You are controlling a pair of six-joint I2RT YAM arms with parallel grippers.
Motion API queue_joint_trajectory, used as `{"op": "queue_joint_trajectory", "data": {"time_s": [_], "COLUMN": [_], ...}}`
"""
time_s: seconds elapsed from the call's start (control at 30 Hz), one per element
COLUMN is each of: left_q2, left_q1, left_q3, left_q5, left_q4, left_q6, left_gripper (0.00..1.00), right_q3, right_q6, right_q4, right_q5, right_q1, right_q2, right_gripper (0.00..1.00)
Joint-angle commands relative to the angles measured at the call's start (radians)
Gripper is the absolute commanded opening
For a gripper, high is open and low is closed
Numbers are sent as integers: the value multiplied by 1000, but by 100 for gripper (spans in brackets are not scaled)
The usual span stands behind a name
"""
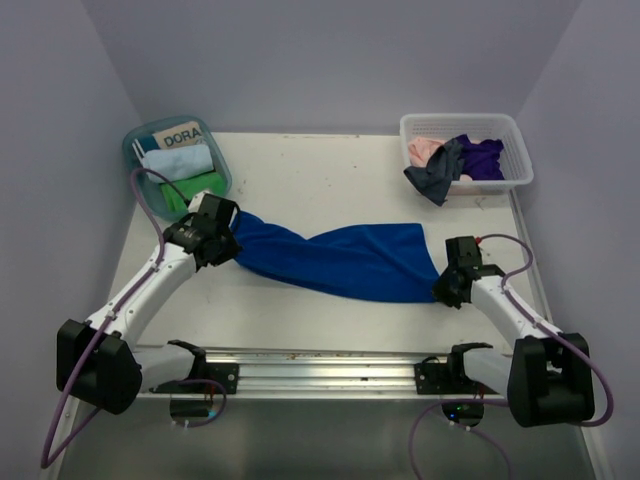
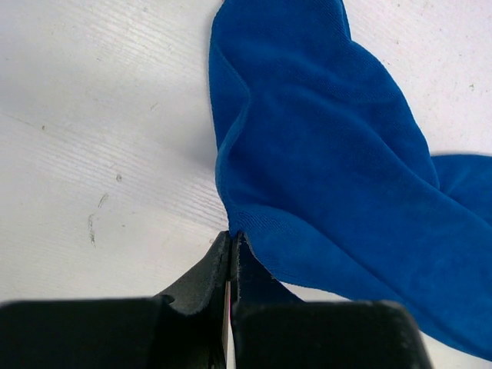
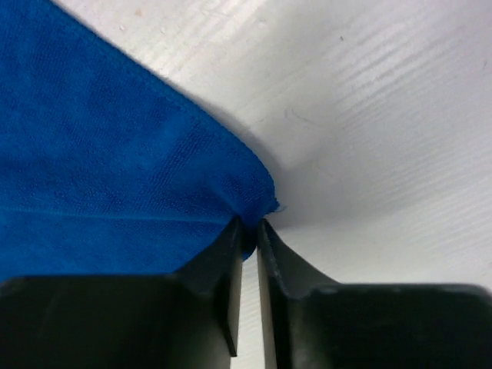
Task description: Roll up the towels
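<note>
A royal blue towel point(image 1: 340, 260) lies stretched and twisted across the middle of the white table, held at both ends. My left gripper point(image 1: 225, 243) is shut on its left corner; in the left wrist view the cloth point(image 2: 330, 169) fans out from the pinched fingertips point(image 2: 231, 237). My right gripper point(image 1: 445, 285) is shut on the right corner, and the right wrist view shows the blue corner point(image 3: 138, 177) squeezed between its two fingers point(image 3: 251, 227). More towels, pink, grey and purple, sit in the white basket point(image 1: 510, 175).
A teal bin point(image 1: 133, 147) at the back left holds light blue and green rolled cloths and a card reading DORA. The white basket stands at the back right. A metal rail point(image 1: 320, 365) runs along the near edge between the arm bases. Purple walls enclose the table.
</note>
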Motion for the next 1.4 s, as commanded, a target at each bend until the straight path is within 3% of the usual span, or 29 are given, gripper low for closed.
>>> {"op": "queue_joint_trajectory", "data": {"time_s": [0.0, 0.03, 0.17, 0.3, 0.53, 0.7, 1.0, 1.37], "left_q2": [-12, -16, -24, -7, 83, 92, 31, -269], "left_q1": [1, 1, 6, 27, 61, 72, 74, 74], "left_q3": [5, 8, 41, 139, 552, 747, 895, 840], "left_q5": [-33, -33, -43, -32, -46, -47, -87, -10], "left_q4": [-9, -11, -21, -9, -26, -44, -71, 40], "left_q6": [-26, -26, -10, 42, 166, 223, 316, 379], "left_gripper": [0, 0, 0, 0, 0, 0, 0, 0], "right_q3": [15, 22, 79, 243, 583, 780, 1047, 1151], "right_q6": [-1, -6, -15, -52, -139, -184, -351, -433], "right_q4": [77, 80, 51, 4, -58, -90, -171, -240], "right_q5": [31, 19, 25, 62, 74, 79, 111, 142], "right_q1": [-6, -4, -6, -6, -6, -6, -6, -4], "right_q2": [52, 52, 14, -30, -15, -32, -138, -386], "right_gripper": [8, 0, 0, 0, 0, 0, 0, 0]}}
